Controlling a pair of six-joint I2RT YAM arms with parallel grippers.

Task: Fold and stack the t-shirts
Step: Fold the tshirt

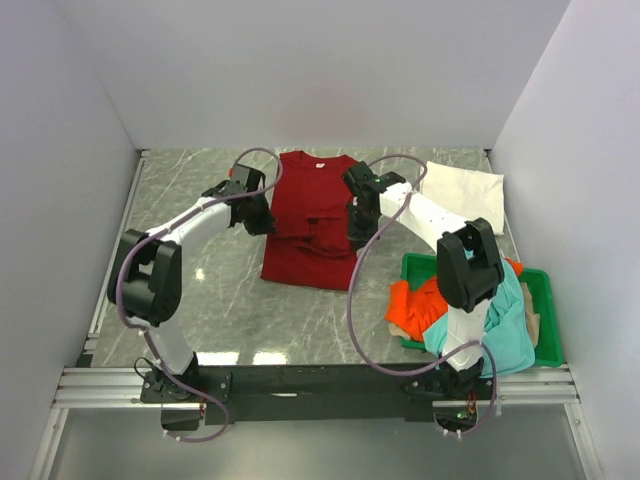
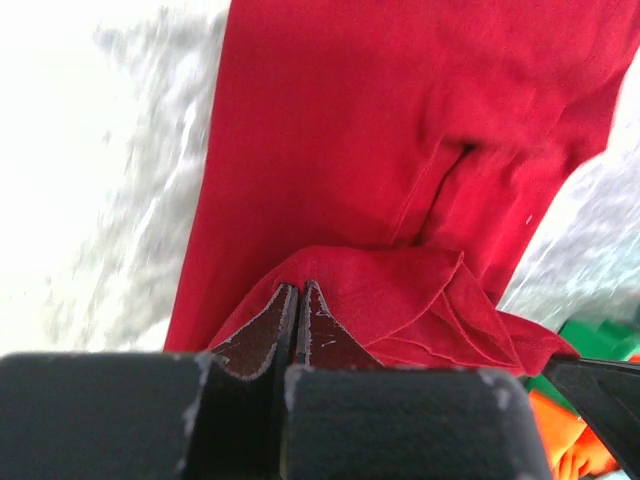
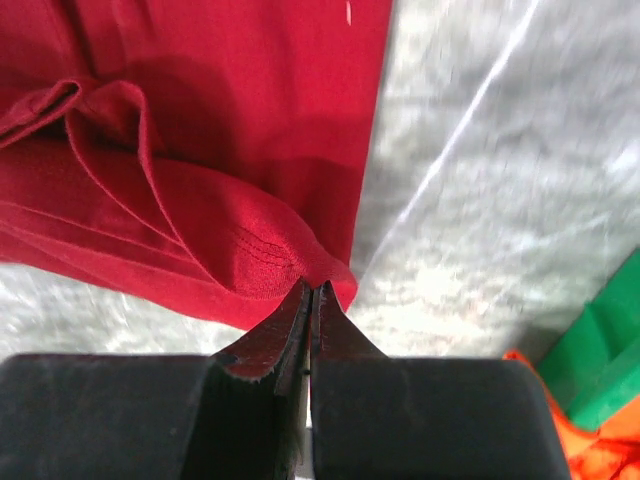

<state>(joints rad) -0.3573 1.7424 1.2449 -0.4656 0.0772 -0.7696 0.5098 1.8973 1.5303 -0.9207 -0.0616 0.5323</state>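
Left pincer [image 2: 297, 292] clenched on a raised fold of the dark red t-shirt [image 1: 310, 225] | right pincer [image 3: 310, 292] clenched on its hem | shirt mid-table [image 1: 200, 290], partly folded | white t-shirt [image 1: 462, 190] flat, far right | orange t-shirt [image 1: 418, 305] and teal t-shirt [image 1: 500, 335] heaped over green tray [image 1: 546, 300]

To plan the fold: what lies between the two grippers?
In the top view, only the dark red t-shirt lies there; the left gripper and the right gripper each pinch one side of it.
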